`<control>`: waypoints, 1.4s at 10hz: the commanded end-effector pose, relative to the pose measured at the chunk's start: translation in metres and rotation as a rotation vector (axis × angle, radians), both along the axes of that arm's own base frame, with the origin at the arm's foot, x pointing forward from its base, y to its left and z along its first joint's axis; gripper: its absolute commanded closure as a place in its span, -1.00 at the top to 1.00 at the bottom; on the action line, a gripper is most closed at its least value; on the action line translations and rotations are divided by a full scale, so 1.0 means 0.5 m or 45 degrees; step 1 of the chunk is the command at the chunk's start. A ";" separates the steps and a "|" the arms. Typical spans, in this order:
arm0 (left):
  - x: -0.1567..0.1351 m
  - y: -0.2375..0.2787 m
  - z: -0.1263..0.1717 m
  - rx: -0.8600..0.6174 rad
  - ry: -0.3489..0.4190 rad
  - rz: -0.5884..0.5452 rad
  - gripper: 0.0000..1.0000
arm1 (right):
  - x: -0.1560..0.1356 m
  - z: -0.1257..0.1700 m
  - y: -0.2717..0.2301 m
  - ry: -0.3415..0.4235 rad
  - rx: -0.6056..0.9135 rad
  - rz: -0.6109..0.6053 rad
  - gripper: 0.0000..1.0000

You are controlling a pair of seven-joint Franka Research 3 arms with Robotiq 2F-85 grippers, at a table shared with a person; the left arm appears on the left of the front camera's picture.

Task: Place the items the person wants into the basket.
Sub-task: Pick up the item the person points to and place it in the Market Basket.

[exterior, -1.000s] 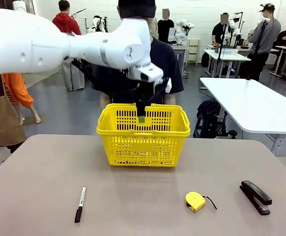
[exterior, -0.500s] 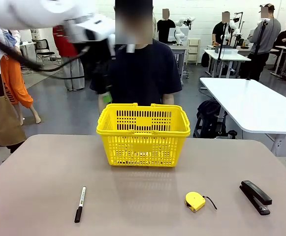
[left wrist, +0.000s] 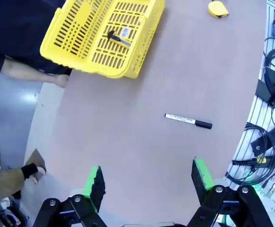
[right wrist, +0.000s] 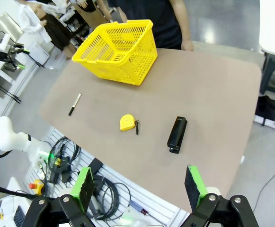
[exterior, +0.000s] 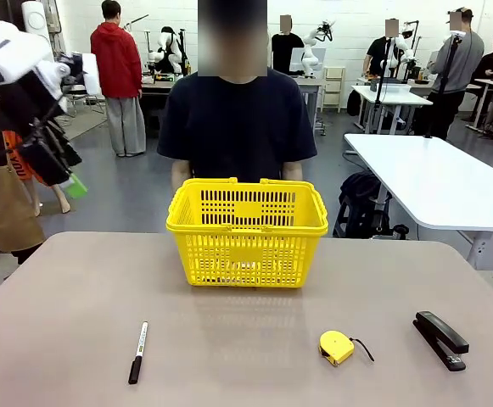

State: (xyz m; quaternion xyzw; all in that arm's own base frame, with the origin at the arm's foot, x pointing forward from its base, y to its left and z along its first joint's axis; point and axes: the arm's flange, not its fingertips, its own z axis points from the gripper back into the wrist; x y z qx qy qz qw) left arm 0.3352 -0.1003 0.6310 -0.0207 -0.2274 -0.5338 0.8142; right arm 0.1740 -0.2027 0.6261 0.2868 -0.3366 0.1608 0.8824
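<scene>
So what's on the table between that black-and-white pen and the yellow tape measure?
Nothing: the front view shows bare table between the marker and the tape measure; the right wrist view agrees.

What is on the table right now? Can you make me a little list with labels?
basket: yellow, far middle of the table, in front of the person
inside basket: one dark item, kind unclear
marker: black and white, lying near left
tape measure: yellow, near right
stapler: black, far right
left gripper: open, empty, up high at the left
right gripper: open, empty, high above the table
</scene>
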 end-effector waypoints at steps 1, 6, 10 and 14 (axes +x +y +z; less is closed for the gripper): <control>0.012 0.002 0.001 0.016 0.043 0.035 0.90 | 0.001 -0.003 0.000 -0.016 0.016 0.024 1.00; 0.018 0.017 -0.012 0.004 0.056 0.042 0.90 | 0.001 -0.003 0.000 -0.016 0.016 0.024 1.00; 0.018 0.017 -0.012 0.004 0.056 0.042 0.90 | 0.001 -0.003 0.000 -0.016 0.016 0.024 1.00; 0.020 0.013 -0.006 0.005 0.066 0.049 0.90 | 0.001 -0.003 0.000 -0.016 0.016 0.024 1.00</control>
